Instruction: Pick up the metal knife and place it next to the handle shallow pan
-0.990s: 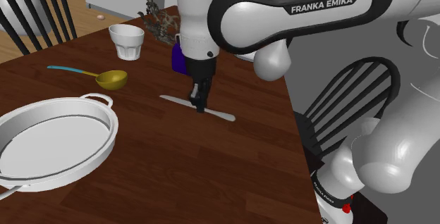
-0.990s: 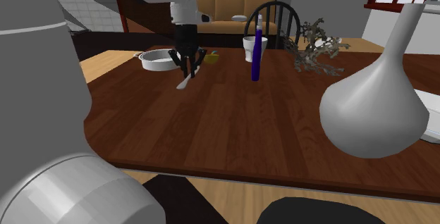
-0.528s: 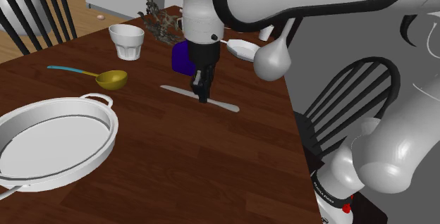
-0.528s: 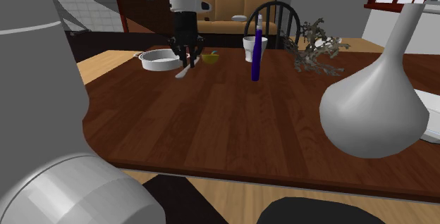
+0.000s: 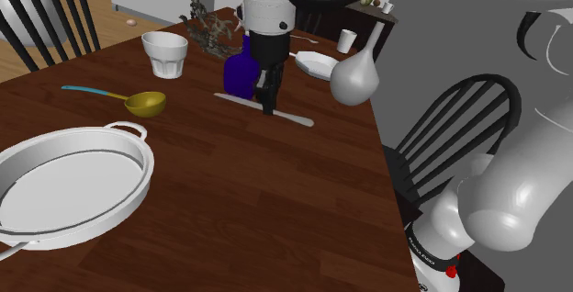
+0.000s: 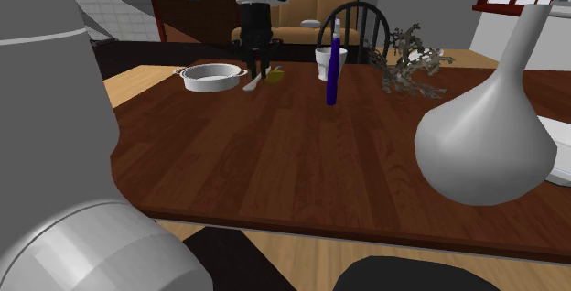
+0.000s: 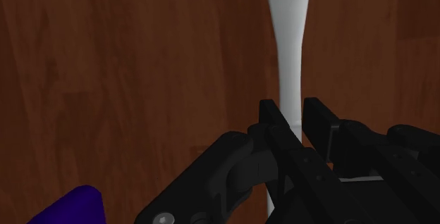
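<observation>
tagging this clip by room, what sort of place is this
Likely a home dining area: a dark wooden table with black spindle-back chairs, a white cup and a two-handled pan on it, and a tan couch beyond.

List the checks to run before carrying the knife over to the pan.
1. Grasp: gripper fingers shut on the pale knife, clasped near its narrow middle: ok.
2. Knife clear of the table: cannot tell.
3. Target found: white two-handled pan at the shoulder view's lower left: ok.
4. Landing spot: bare wood beside the pan's rim on the knife's side: ok.
5. Route: gold ladle lies off to the side, probably clear: ok.
6. Clearance from the purple bottle, close behind the gripper: cannot tell.
</observation>
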Available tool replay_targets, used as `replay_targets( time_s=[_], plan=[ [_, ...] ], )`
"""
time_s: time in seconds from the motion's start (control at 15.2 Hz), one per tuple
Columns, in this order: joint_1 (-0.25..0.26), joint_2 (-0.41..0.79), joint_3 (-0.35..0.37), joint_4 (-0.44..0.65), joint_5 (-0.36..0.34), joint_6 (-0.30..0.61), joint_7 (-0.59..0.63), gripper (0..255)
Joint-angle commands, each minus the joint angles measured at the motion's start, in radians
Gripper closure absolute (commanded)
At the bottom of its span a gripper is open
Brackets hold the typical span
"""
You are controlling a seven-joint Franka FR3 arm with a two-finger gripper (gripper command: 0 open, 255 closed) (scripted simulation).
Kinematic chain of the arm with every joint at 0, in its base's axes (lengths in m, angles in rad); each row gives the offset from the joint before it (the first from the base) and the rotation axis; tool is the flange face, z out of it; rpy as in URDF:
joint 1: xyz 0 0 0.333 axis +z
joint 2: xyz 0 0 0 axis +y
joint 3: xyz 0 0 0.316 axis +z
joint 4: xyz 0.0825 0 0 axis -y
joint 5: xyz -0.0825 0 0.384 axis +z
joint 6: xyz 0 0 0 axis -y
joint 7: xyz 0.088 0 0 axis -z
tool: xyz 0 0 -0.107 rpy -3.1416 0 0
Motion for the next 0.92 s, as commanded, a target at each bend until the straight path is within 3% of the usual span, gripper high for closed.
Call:
replay_targets(
  time_s=[0.0, 0.86],
  plan=[
    [-0.024, 0.009, -0.023, 0.012, -0.011, 0.000, -0.045, 255],
    [-0.152, 0.202, -0.141, 0.258, -0.096, -0.035, -0.289, 255]
  ],
)
